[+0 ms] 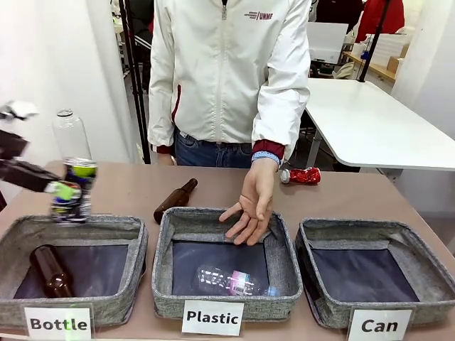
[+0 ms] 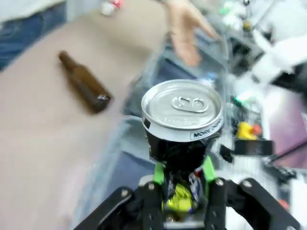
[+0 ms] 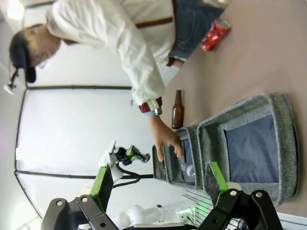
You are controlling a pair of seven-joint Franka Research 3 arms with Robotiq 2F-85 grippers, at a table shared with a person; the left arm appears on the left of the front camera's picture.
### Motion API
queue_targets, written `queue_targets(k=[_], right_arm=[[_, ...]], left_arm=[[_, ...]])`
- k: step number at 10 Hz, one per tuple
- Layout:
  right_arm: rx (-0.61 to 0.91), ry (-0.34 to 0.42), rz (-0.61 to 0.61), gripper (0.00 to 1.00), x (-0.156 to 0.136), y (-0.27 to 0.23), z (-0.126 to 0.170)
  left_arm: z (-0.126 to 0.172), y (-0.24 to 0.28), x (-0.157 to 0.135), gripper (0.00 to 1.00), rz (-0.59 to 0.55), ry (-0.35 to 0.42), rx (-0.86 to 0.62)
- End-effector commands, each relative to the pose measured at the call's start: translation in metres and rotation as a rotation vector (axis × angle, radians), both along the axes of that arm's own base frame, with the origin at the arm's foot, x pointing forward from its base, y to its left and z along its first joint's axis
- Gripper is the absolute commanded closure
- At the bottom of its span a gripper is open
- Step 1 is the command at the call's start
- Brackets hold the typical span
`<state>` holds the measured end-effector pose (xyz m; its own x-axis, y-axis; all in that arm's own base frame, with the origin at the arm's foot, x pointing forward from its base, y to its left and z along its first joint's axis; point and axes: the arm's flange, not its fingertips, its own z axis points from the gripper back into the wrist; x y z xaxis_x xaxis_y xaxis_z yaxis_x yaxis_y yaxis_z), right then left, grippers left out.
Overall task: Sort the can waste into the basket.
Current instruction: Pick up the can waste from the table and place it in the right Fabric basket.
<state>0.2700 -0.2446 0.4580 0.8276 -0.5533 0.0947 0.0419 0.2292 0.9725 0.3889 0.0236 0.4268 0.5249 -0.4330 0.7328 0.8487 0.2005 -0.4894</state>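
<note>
Grey Can basket (image 1: 334, 307) is sitting on the right, with the right gripper (image 3: 158, 175) off to the side, jaws spread wide. Left gripper (image 2: 183, 175) is pinching the dark can (image 2: 182, 108) over the Bottle basket's (image 1: 78, 222) far rim. Red can (image 1: 302, 175) is lying on the table (image 1: 128, 188) behind.

The left claw (image 2: 184, 167) is clamped on a crushed dark can (image 2: 182, 112), its green pads (image 2: 158, 173) pressing both sides of the crumpled body and the silver end with its pull tab facing the camera. Behind it a brown glass bottle (image 2: 84, 82) lies on its side on the tabletop (image 2: 43, 143), near the rim of a grey basket (image 2: 122, 139). A person's hand (image 2: 184, 28) reaches in at the top, blurred.
</note>
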Motion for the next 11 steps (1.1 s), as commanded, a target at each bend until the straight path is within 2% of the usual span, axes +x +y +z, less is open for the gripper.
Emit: queue_targets(k=[1, 2, 3, 4, 5, 8, 9, 10, 11], right_arm=[[0.024, -0.001, -0.012, 0.00, 0.002, 0.000, 0.006], [0.024, -0.001, -0.012, 0.00, 0.002, 0.000, 0.006], [0.024, -0.001, -0.012, 0.00, 0.002, 0.000, 0.006], [0.024, -0.001, -0.012, 0.00, 0.002, 0.000, 0.006], [0.024, -0.001, -0.012, 0.00, 0.002, 0.000, 0.006], [0.024, -0.001, -0.012, 0.00, 0.002, 0.000, 0.006], [0.024, -0.001, -0.012, 0.00, 0.002, 0.000, 0.006], [0.024, -0.001, -0.012, 0.00, 0.002, 0.000, 0.006], [0.000, 0.000, 0.000, 0.00, 0.000, 0.000, 0.000]], left_arm=[[0.041, 0.060, -0.002, 1.00, -0.253, 0.050, -0.143], [0.045, 0.080, -0.020, 1.00, -0.366, 0.059, -0.184], [0.042, 0.084, -0.031, 1.00, -0.404, 0.032, -0.229], [0.035, 0.080, -0.031, 1.00, -0.189, -0.018, -0.212], [0.050, 0.073, -0.045, 1.00, -0.316, 0.026, -0.185], [0.050, 0.073, -0.045, 1.00, -0.316, 0.026, -0.185], [0.047, 0.077, -0.042, 0.67, -0.316, 0.026, -0.191], [0.052, 0.037, -0.045, 0.67, -0.282, -0.015, -0.152], [0.064, -0.034, -0.045, 0.67, -0.371, -0.039, -0.134]])
